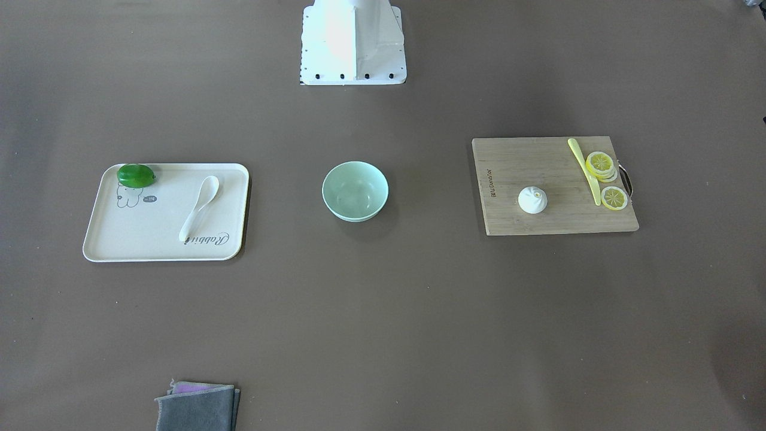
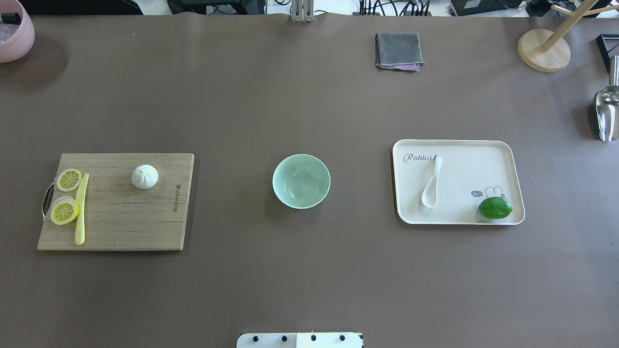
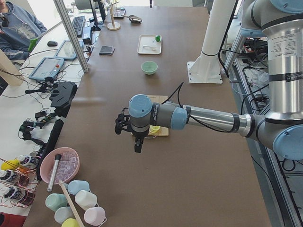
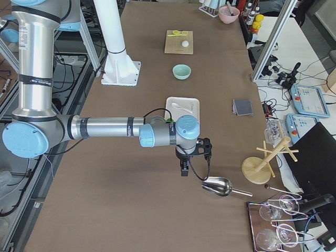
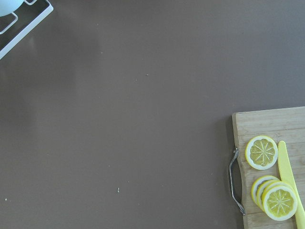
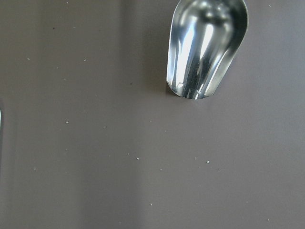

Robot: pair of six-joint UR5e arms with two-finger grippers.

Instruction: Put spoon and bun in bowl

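Observation:
The white spoon (image 2: 432,182) lies on a cream tray (image 2: 459,154) on my right, but on the left in the front view (image 1: 200,206). The white bun (image 2: 144,176) sits on a wooden cutting board (image 2: 121,217) on my left, but on the right in the front view (image 1: 532,199). The mint-green bowl (image 2: 301,181) stands empty between them at the table's middle (image 1: 355,191). My left gripper (image 3: 137,144) hangs above the table beyond the board's handle end. My right gripper (image 4: 184,170) hangs between the tray and a metal scoop. I cannot tell whether either is open or shut.
A green lime (image 2: 495,208) lies on the tray. Lemon slices (image 2: 65,210) and a yellow knife (image 2: 81,209) lie on the board. A grey cloth (image 2: 398,50), a metal scoop (image 2: 607,111), a wooden stand (image 2: 544,48) and a pink bowl (image 2: 14,29) sit near the table's edges.

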